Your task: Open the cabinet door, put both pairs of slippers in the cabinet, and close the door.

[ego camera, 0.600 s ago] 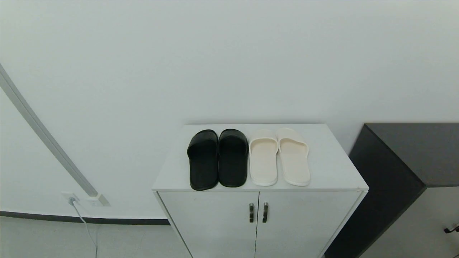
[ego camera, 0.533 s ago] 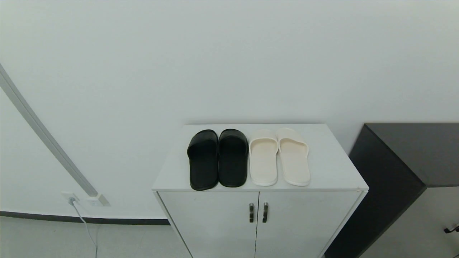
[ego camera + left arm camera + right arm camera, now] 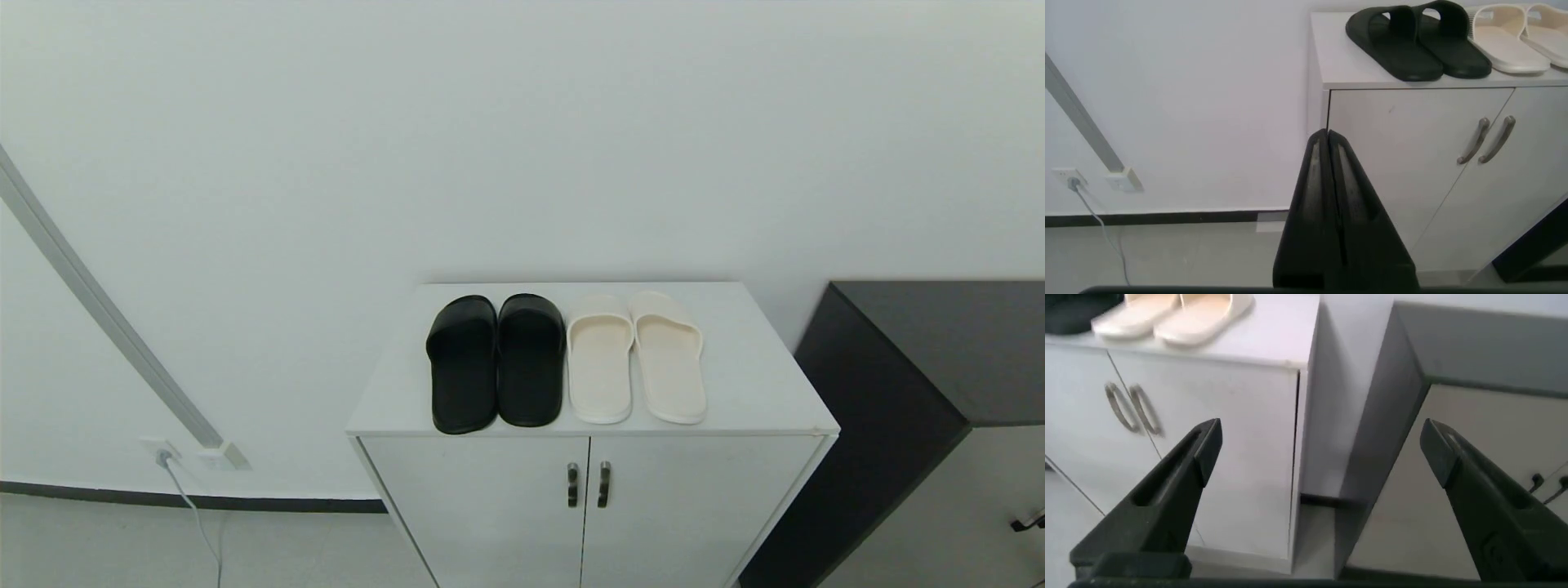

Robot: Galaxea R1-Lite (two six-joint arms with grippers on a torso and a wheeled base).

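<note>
Plain indoor room: white cabinet (image 3: pixel 482 510), wall socket (image 3: pixel 155 447)

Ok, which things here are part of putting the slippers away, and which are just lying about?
Part of the job: black slippers and cream slippers, both on top of the white cabinet; its closed doors with two metal handles; left claw, shut; right claw, open.

Just there: dark cabinet on the robot's right, wall socket with its cable, slanted wall strip.

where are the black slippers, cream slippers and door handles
black slippers (image 3: pixel 463 384): head view, footbed of the left one
cream slippers (image 3: pixel 600 380): head view, footbed of the left one
door handles (image 3: pixel 573 484): head view, left handle's bar
</note>
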